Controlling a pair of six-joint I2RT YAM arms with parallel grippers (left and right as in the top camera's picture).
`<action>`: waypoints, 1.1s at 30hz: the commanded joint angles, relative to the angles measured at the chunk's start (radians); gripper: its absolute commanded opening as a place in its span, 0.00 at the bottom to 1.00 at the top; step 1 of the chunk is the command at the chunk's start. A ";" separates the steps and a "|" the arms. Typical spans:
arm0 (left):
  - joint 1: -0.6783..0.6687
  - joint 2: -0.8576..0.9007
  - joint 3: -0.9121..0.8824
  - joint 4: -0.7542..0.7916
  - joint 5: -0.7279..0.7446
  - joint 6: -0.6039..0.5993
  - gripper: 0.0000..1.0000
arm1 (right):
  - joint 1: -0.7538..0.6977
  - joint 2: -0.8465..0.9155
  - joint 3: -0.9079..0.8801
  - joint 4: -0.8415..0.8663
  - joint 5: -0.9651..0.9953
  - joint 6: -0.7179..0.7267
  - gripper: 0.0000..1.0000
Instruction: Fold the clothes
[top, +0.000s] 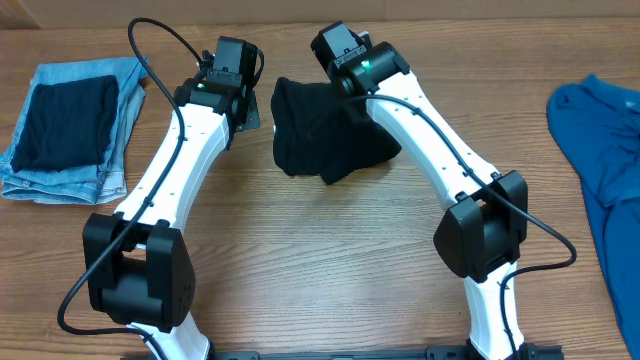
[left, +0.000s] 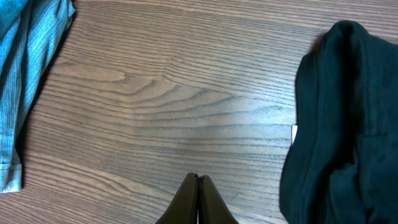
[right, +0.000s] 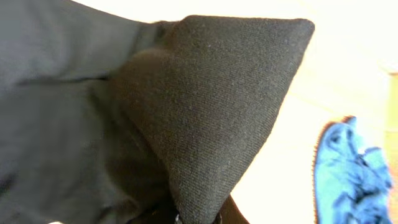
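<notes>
Left gripper: jaws fully closed, holding nothing, over the bare table. Right gripper: jaws closed on a raised fold of the black T-shirt, which lies bunched between both grippers. Folded jeans lie at far left.

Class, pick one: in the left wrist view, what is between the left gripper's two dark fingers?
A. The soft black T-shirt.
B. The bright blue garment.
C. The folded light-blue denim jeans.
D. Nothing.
D: the left gripper is shut on nothing above the wooden table, apart from the bunched soft black T-shirt.
</notes>
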 joint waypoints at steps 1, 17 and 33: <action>-0.002 -0.021 -0.001 -0.005 -0.014 -0.014 0.04 | -0.084 -0.043 0.027 -0.007 0.067 0.004 0.04; -0.002 -0.021 -0.001 -0.034 -0.013 -0.014 0.04 | -0.212 -0.043 0.029 -0.010 -0.148 -0.083 0.04; -0.002 -0.021 -0.001 -0.040 -0.014 -0.014 0.04 | -0.102 -0.039 -0.212 0.304 -0.546 -0.082 0.04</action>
